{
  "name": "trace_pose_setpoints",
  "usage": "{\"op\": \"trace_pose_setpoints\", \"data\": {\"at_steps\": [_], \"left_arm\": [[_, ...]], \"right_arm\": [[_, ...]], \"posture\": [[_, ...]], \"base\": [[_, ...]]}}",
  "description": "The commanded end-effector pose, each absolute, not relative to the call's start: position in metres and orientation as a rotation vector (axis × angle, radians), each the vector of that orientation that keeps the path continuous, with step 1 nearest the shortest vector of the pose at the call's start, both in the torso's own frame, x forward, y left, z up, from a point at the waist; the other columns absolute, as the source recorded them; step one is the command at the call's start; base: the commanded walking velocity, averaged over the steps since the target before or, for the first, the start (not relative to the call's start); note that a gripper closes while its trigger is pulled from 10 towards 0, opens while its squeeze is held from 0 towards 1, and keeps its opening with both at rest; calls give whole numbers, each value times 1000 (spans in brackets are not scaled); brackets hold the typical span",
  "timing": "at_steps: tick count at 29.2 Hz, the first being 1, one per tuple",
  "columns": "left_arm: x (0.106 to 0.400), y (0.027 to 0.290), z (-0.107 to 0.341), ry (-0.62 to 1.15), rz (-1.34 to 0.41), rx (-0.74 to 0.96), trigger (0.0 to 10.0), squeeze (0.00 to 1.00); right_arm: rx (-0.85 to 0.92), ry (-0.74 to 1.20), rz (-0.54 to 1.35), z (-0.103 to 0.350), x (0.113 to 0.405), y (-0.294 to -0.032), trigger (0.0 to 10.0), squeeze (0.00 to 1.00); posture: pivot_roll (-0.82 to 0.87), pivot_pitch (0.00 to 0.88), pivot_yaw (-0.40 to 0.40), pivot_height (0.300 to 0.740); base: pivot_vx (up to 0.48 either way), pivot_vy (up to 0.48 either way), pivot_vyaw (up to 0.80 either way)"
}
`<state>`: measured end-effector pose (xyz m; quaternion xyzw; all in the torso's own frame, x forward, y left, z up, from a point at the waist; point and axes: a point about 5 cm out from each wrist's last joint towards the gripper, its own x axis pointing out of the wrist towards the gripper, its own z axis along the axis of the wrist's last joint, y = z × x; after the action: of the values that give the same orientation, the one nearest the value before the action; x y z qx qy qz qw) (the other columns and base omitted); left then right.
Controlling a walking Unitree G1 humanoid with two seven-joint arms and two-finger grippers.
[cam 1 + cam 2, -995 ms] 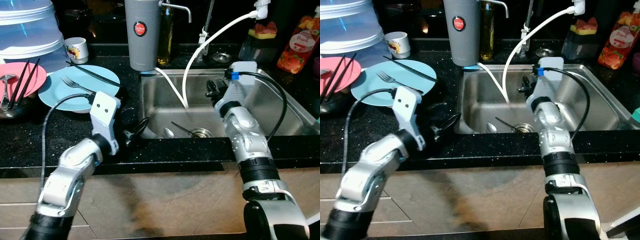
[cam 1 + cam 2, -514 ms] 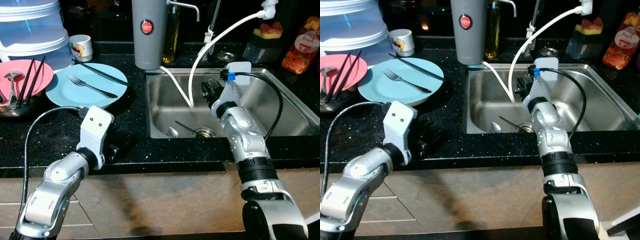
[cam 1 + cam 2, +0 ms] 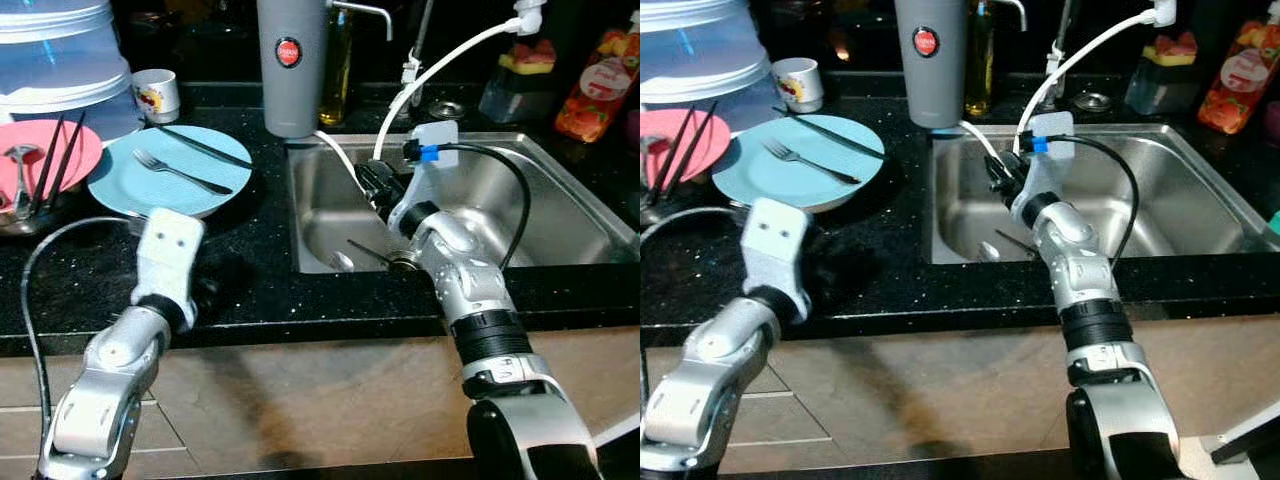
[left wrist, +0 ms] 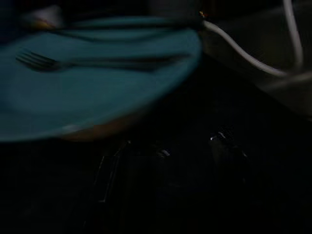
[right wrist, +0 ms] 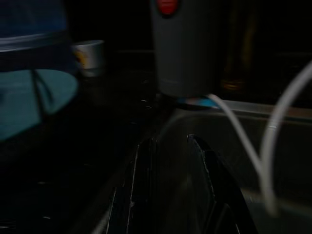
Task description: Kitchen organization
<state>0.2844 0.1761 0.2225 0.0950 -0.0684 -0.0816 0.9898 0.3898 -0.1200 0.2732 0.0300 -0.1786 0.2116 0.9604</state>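
Your right gripper (image 5: 168,146) is now swinging left across the stainless steel sink (image 3: 560,205), fingers slightly parted and grasping nothing. Your left gripper (image 4: 161,156) is sitting lower beside the round light-blue plate (image 3: 170,180); it's too dark to tell its jaws.

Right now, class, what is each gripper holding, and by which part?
The right gripper holds nothing, its fingers open over the steel sink. The left gripper cannot be told.

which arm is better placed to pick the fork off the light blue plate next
Left, probably. The left gripper hangs over the black counter just in front of the light blue round plate where the silver metal fork lies. The right gripper is over the steel sink, farther off.
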Motion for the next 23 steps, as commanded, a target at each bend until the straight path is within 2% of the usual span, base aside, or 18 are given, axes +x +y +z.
{"op": "trace_pose_setpoints", "data": {"at_steps": [1,13,23], "left_arm": [[285,177,222,-130,-159,180,10000,0],[286,172,226,-152,-134,117,10000,0],[299,173,245,-214,-88,-88,10000,0]], "right_arm": [[82,-362,456,278,391,-113,10000,0],[111,-373,491,282,391,-104,10000,0],[113,-373,495,282,390,-102,10000,0]], "posture": [[78,90,-13,740],[82,76,-6,740],[82,77,1,740]], "base": [[0,0,0],[0,0,0],[0,0,0]]}}
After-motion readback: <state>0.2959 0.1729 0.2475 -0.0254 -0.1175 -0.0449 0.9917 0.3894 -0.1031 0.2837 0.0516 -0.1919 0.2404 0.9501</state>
